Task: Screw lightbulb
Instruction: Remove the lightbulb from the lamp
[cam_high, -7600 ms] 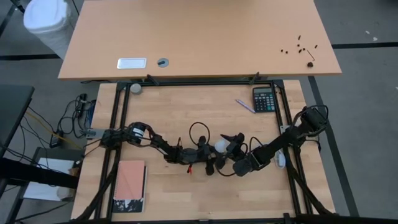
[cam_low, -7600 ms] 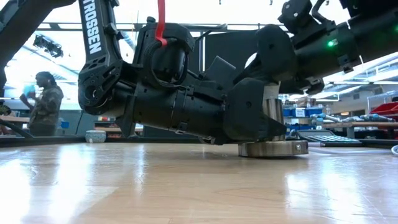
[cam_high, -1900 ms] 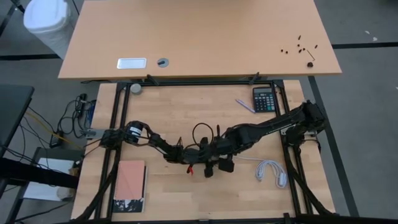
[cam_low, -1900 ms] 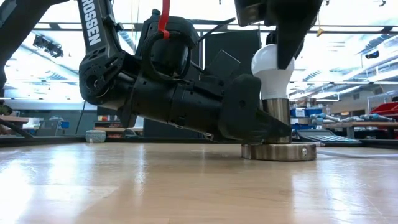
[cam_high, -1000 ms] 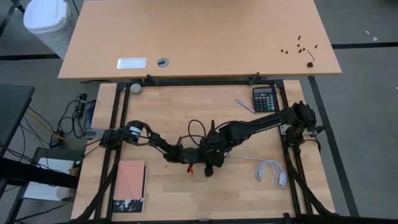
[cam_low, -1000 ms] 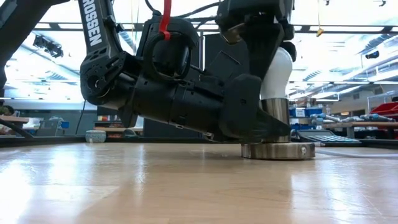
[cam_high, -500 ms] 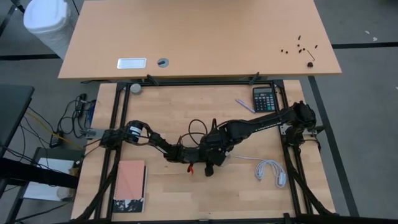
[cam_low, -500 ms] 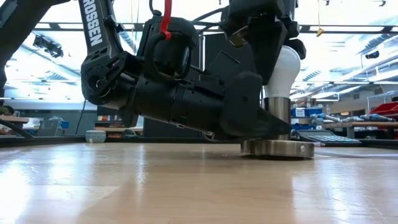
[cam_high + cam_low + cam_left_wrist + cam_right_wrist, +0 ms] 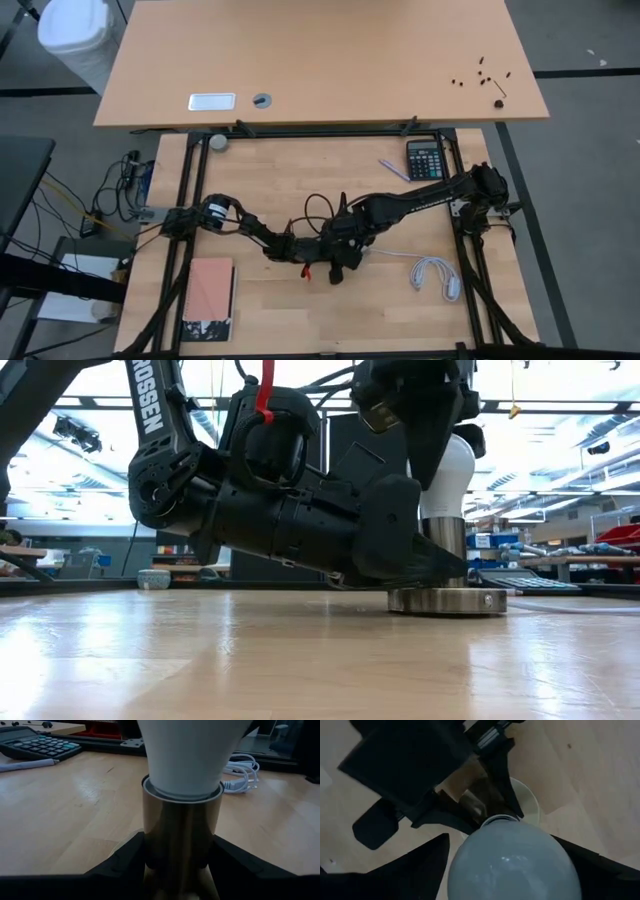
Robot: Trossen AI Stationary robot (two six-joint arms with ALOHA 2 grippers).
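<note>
Lightbulb (image 9: 447, 472) stands upright in the metal socket (image 9: 445, 552), a little toward 6 o'clock from the middle of the wooden table (image 9: 300, 180), and its white globe narrows down into the open mouth of the brass-coloured sleeve. This sleeve rises from a flat round base (image 9: 447, 601) that sits on the table, so the bulb has a steady seat while it is turned. The left tool (image 9: 177, 870) lies low, almost on the wood, and its two dark fingers (image 9: 125, 862) press the sleeve from both sides; I judge that it holds the socket so that the socket does not spin together with the bulb. The right tool (image 9: 510, 862) comes from above, and its fingers (image 9: 415, 865) stand on both sides of the globe with the jaws spread wide. Whether the pads really press the glass at this moment I cannot tell, because the contact is hidden. The position from above makes sense, since the wrist can then rotate around the axis of the bulb. The bulb looks straight, not tilted, which is good for the thread. At about 4 o'clock from the socket a white cord (image 9: 435, 274) lies coiled, its end running to the socket's base, and a calculator (image 9: 424, 159) rests near 1 o'clock.
</note>
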